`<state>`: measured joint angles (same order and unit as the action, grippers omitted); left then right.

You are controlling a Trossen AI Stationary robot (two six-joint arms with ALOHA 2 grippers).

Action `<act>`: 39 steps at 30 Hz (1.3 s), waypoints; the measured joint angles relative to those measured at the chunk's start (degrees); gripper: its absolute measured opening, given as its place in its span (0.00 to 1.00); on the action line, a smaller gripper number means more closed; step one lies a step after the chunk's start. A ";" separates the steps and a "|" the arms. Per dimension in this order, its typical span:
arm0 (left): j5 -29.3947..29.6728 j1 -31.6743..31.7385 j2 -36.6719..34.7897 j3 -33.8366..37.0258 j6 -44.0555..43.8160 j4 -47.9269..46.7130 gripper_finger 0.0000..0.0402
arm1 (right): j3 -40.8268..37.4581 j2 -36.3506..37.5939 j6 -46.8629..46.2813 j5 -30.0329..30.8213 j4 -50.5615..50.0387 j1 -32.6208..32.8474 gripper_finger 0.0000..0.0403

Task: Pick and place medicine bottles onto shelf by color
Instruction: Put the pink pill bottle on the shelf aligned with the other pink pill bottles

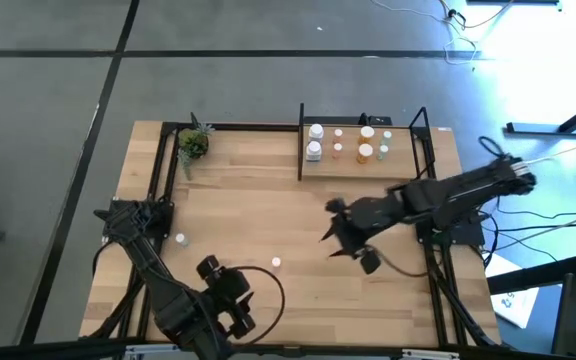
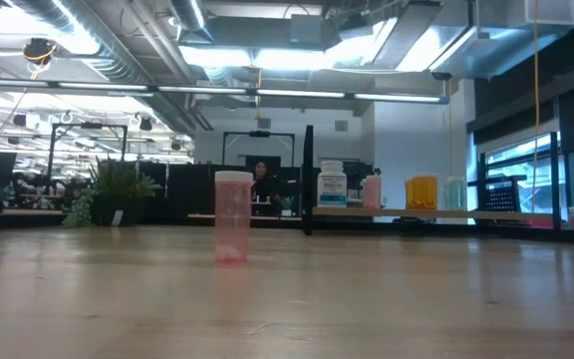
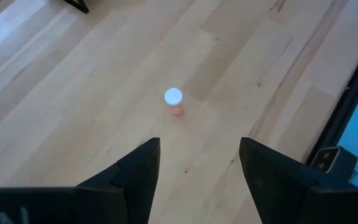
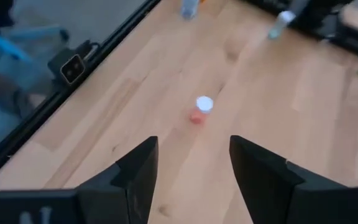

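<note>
A small pinkish medicine bottle (image 1: 276,263) with a white cap stands upright on the wooden table near its front edge; it also shows in the low view (image 2: 232,229). My left gripper (image 3: 197,146) hovers open above the table's front left, with the bottle (image 3: 174,102) ahead of its fingers. My right gripper (image 4: 193,146) hovers open right of centre (image 1: 334,228), and the same bottle (image 4: 201,110) lies ahead of it. Another white-capped bottle (image 1: 180,238) stands at the left. The shelf (image 1: 363,160) at the far right carries several bottles.
A small green potted plant (image 1: 193,145) stands at the table's far left corner. Thin black posts (image 1: 301,140) frame the shelf, and black rails (image 1: 158,170) run along the table's left and right edges. Bare wood lies between the two grippers around the pinkish bottle.
</note>
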<state>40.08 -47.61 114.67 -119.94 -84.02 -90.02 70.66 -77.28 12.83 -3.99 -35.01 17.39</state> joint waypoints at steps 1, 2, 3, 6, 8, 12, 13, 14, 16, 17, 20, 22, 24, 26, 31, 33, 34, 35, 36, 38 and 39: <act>0.33 -0.30 0.00 0.00 -0.28 0.00 0.53 | 1.61 -2.01 0.31 -0.63 -0.65 0.00 0.50; 1.09 -0.64 0.00 0.00 -0.84 0.00 0.53 | 3.09 -3.92 0.85 -0.68 -1.34 0.00 0.50; 2.26 -1.06 0.00 0.00 -1.25 0.00 0.53 | 4.48 -5.82 1.42 -0.68 -1.92 0.00 0.50; 5.63 -2.38 0.00 0.00 -1.52 0.00 0.53 | 8.09 -10.94 4.02 -0.78 -3.43 -0.02 0.50; 6.84 -3.09 0.00 0.00 -2.14 0.00 0.53 | 9.88 -13.90 5.47 -0.76 -3.88 -0.02 0.50; 7.19 -3.84 0.00 0.00 -2.92 0.00 0.53 | 13.58 -19.44 6.36 -0.78 -3.92 -0.02 0.50; 7.22 -3.94 0.00 0.00 -2.93 0.00 0.53 | 14.43 -20.84 6.37 -0.78 -3.87 -0.02 0.50; 7.25 -4.03 0.00 0.00 -2.95 0.00 0.53 | 15.13 -22.16 6.39 -0.78 -3.87 -0.02 0.50; 7.29 -4.16 0.00 0.00 -2.98 0.00 0.53 | 16.52 -24.80 6.42 -0.78 -3.82 -0.02 0.50; 7.29 -4.16 0.00 0.00 -2.96 0.00 0.53 | 17.17 -25.97 6.42 -0.78 -3.76 -0.02 0.50; 7.29 -4.16 0.00 0.00 -2.94 0.00 0.53 | 19.36 -29.53 6.42 -0.78 -3.61 -0.02 0.50; 7.29 -4.22 0.00 0.00 -2.92 0.00 0.53 | 20.55 -31.66 6.42 -0.76 -3.31 -0.08 0.50; 7.29 -4.37 0.00 0.00 -2.92 0.00 0.53 | 21.58 -33.67 6.38 -0.78 -1.98 -0.33 0.50; 7.27 -4.49 0.00 0.00 -2.92 0.00 0.53 | 22.67 -35.57 6.37 -0.77 -1.73 -0.78 0.50; 7.27 -4.75 0.00 -0.02 -2.94 0.00 0.53 | 24.05 -38.97 6.33 -0.73 -0.40 -2.32 0.50; 7.26 -4.75 0.00 0.00 -2.94 0.01 0.53 | 24.14 -39.57 6.33 -0.80 -0.05 -2.94 0.50; 7.25 -4.75 0.00 -0.02 -2.93 0.00 0.53 | 24.14 -39.80 6.32 -0.94 -0.07 -3.24 0.50; 7.25 -4.75 0.00 -0.02 -2.94 0.00 0.53 | 24.14 -40.06 6.23 -1.71 0.05 -3.62 0.50; 7.25 -4.75 0.00 0.00 -2.92 0.00 0.53 | 24.14 -40.33 5.67 -2.88 0.21 -3.97 0.50; 7.25 -4.75 0.00 -0.01 -2.94 0.00 0.53 | 24.14 -40.92 5.30 -5.43 0.78 -4.59 0.50; 7.27 -4.73 0.00 -0.02 -2.94 0.00 0.53 | 24.14 -41.21 5.30 -6.04 1.04 -4.79 0.50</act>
<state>47.35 -52.34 114.67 -119.96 -86.96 -90.02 94.80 -118.49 18.13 -10.04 -33.97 12.60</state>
